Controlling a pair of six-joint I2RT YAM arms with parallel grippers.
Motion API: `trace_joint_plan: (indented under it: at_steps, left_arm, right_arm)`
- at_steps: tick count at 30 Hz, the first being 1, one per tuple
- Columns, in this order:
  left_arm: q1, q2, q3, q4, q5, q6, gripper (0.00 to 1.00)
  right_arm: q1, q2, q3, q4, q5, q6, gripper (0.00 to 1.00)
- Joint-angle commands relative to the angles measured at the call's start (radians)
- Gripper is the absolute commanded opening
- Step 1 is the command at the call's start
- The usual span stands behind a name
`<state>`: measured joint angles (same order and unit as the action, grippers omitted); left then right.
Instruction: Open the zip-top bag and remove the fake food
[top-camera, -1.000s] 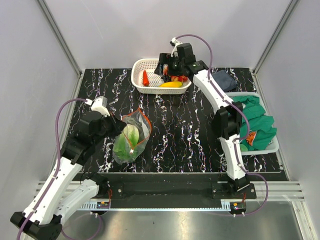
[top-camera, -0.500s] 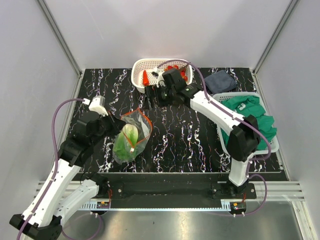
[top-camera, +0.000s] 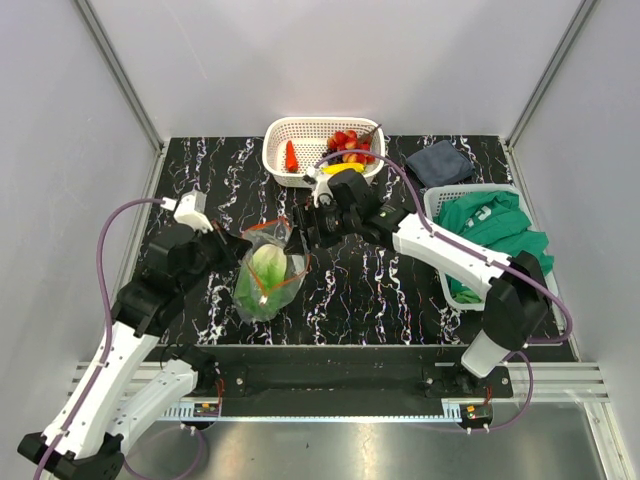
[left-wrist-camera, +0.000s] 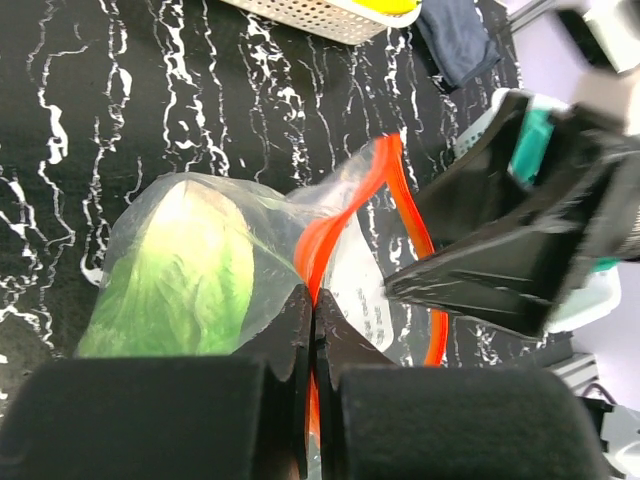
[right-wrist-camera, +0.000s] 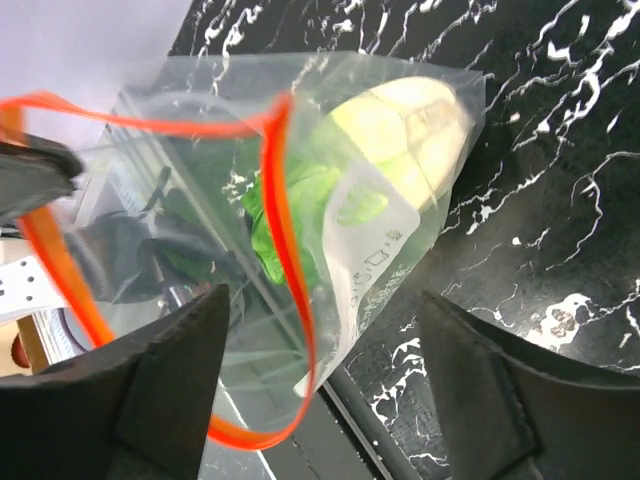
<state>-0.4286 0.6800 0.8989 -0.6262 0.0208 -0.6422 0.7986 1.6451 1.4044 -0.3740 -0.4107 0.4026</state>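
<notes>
From above: one zip-top bag (top-camera: 268, 285) sits at the front left of the table (top-camera: 380, 290) with one lettuce (top-camera: 262, 272) inside. The left gripper (top-camera: 240, 252) is at the bag's edge and the right gripper (top-camera: 303, 232) at its mouth. There are two baskets: the white basket (top-camera: 283, 170) holds one pepper (top-camera: 291, 156), one banana (top-camera: 340, 168) and several strawberries (top-camera: 345, 140); the other basket (top-camera: 440, 200) holds green cloth (top-camera: 495, 225). Only the left wrist view shows the left gripper pressed together, pinching the bag's edge. The right wrist view shows the right gripper's fingers (right-wrist-camera: 170, 390) spread, with the bag's open mouth between them

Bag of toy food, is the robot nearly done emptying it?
Nearly. Done: bag open, strawberries, banana and pepper in the basket. In hand: left claw pinches the bag's red rim, right claw open at its mouth. Left: lettuce inside the bag.
</notes>
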Motion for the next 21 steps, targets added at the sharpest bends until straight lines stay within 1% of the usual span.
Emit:
trace_joint_plan:
  at_steps: [1, 2, 5, 6, 8, 9, 11, 13, 15, 18, 21]
  left_arm:
    - [-0.002, 0.003, 0.017, 0.106, 0.048, -0.027, 0.00]
    - [-0.002, 0.007, 0.018, 0.106, 0.051, -0.027, 0.00]
    - [-0.002, 0.023, 0.031, 0.106, 0.073, -0.025, 0.00]
    - [-0.001, 0.027, 0.032, 0.105, 0.077, -0.030, 0.00]
    - [-0.002, 0.029, 0.029, 0.108, 0.093, -0.036, 0.00]
    - [-0.002, 0.029, 0.026, 0.106, 0.100, -0.039, 0.00]
    - [-0.001, 0.024, 0.008, 0.105, 0.116, -0.039, 0.00]
    - [-0.002, 0.009, -0.011, 0.079, 0.120, -0.037, 0.00]
    - [-0.002, -0.011, -0.028, 0.051, 0.110, -0.028, 0.00]
    - [-0.001, -0.029, -0.009, -0.022, 0.075, -0.010, 0.00]
    - [-0.002, -0.040, 0.023, -0.078, 0.042, 0.007, 0.01]
  right_arm:
    - [0.017, 0.002, -0.053, 0.096, -0.027, 0.048, 0.79]
    - [0.020, -0.001, -0.061, 0.101, -0.016, 0.056, 0.77]
    - [0.022, -0.027, -0.087, 0.099, 0.029, 0.055, 0.64]
    - [0.022, -0.056, -0.094, 0.087, 0.059, 0.054, 0.54]
    - [0.022, -0.088, -0.110, 0.072, 0.082, 0.041, 0.40]
    - [0.022, -0.125, -0.114, 0.061, 0.098, 0.038, 0.25]
    - [0.022, -0.152, -0.127, 0.055, 0.102, 0.031, 0.15]
    - [0.022, -0.176, -0.121, 0.047, 0.102, 0.028, 0.08]
    - [0.022, -0.173, -0.105, 0.037, 0.083, 0.024, 0.05]
    - [0.024, -0.145, -0.070, 0.029, 0.050, 0.025, 0.02]
    - [0.022, -0.096, -0.022, 0.018, 0.020, 0.024, 0.02]
